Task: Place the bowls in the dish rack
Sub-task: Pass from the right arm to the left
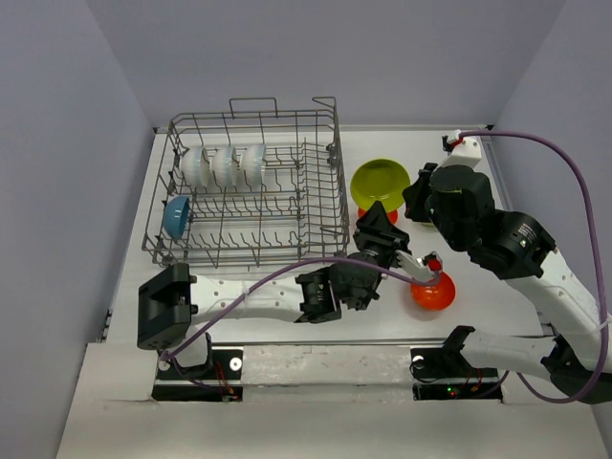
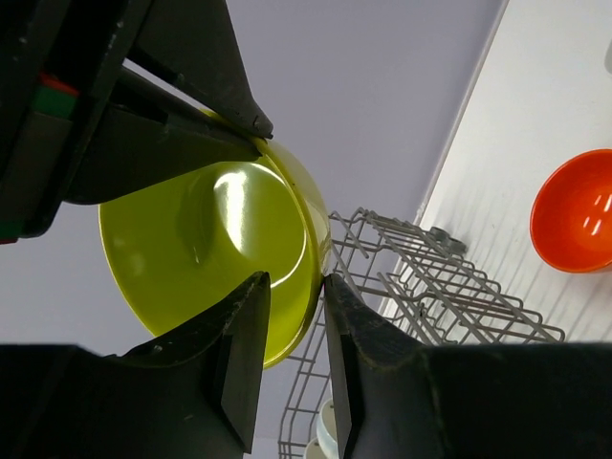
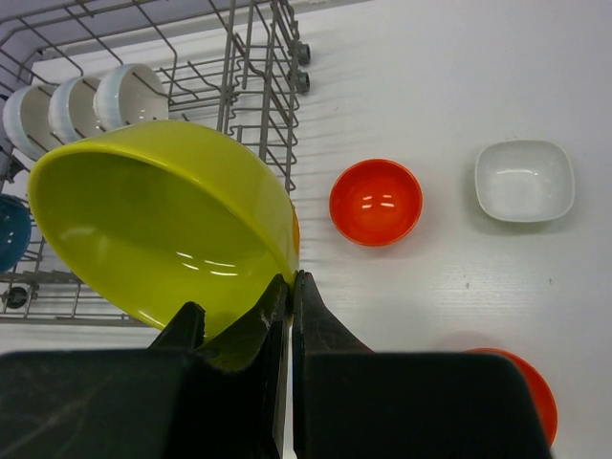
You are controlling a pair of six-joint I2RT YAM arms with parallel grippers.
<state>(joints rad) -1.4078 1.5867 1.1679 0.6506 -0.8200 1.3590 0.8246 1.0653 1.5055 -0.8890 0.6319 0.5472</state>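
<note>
We see the yellow-green bowl lifted over the counter, just beside the right wall of the dish rack. The right pincer is clamped on its rim. The left pincer straddles the rim, fingers narrowly parted. Three white bowls stand in the rack's far-left corner.

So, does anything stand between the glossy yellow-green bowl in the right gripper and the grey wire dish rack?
No loose thing lies between the yellow-green bowl and the grey wire dish rack. The left gripper, jaws parted, sits at the bowl's rim, and the bowl would have to pass over the rack's own side wall.
</note>
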